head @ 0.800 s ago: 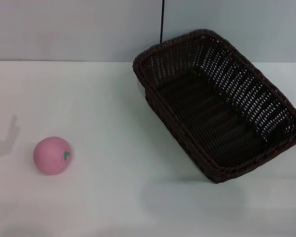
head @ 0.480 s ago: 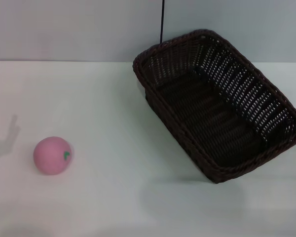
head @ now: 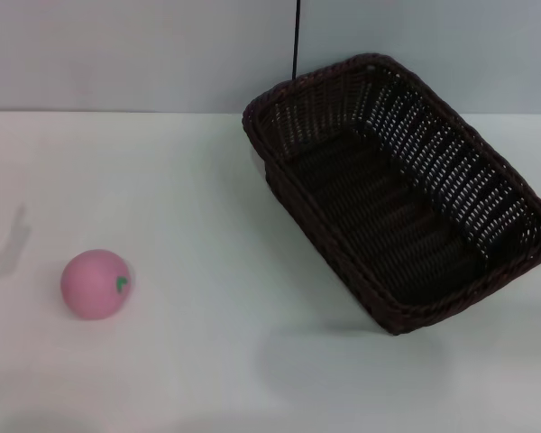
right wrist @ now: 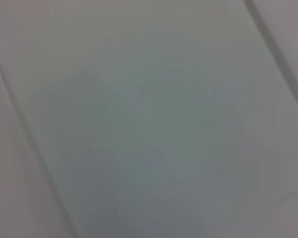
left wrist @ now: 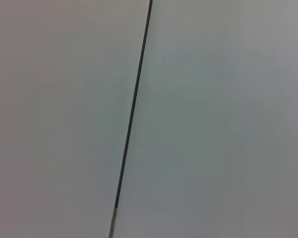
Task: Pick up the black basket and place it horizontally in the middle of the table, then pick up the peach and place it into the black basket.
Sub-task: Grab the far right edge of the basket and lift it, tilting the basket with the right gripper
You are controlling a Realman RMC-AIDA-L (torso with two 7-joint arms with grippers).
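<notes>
black basket (head: 401, 194) sitting skewed on the table's (head: 198, 198) right-back area, peach (head: 96, 284) well apart at front-left, thin dark wall seam (head: 296, 38) behind, both claws out of sight, can't tell their state

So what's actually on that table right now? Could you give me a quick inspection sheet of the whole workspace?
Surface: white table, plain and bare around the two items.
Job's things: black basket on the right side, sitting at an angle, nothing inside; peach on the left, resting on the table, well apart from the basket.
Clutter: nothing seen.
Grippers: neither one in view; nothing is held.
Cables: thin dark line running up the wall behind the basket.
Surroundings: plain pale wall.
</notes>
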